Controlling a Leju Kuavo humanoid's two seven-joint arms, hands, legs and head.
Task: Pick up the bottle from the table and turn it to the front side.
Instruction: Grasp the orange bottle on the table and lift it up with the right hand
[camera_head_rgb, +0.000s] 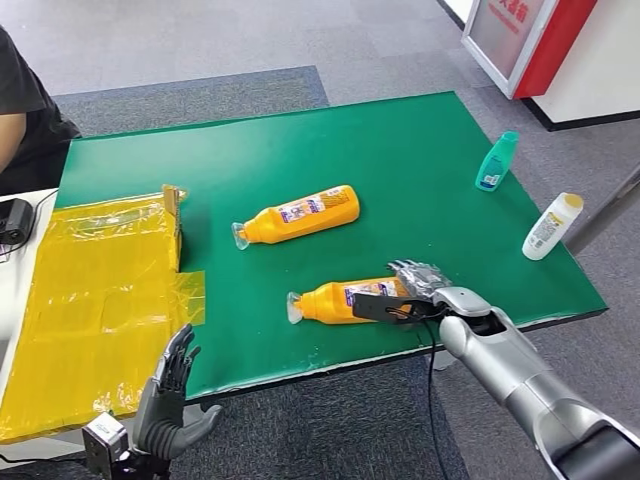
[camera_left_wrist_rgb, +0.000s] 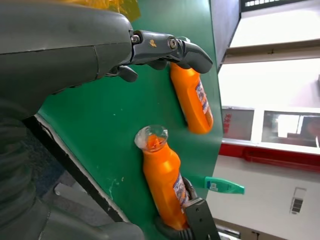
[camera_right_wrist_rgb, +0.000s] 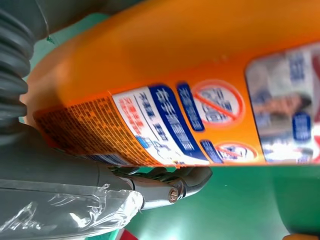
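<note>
At the far left a person's arm (camera_head_rgb: 9, 140) in a dark sleeve rests by the corner of the green counter (camera_head_rgb: 423, 150). A yellow plastic sheet (camera_head_rgb: 90, 300) covers the counter's left end. Below it, off the near edge, the left hand (camera_head_rgb: 172, 400) hangs with its fingers spread and nothing in them. Toward the middle lies an orange bottle (camera_head_rgb: 306, 214) on its side, clear cap pointing left. Nearer the front edge lies a second orange bottle (camera_head_rgb: 347, 300), also capped end left, label up. The right hand (camera_head_rgb: 407, 295) is wrapped around its wide end, dark thumb across the front, fingers over the far side. Further right, near the counter's far edge, a teal bottle (camera_head_rgb: 496, 161) stands upright, and a white bottle with a yellow cap (camera_head_rgb: 552, 226) stands at the right edge.
</note>
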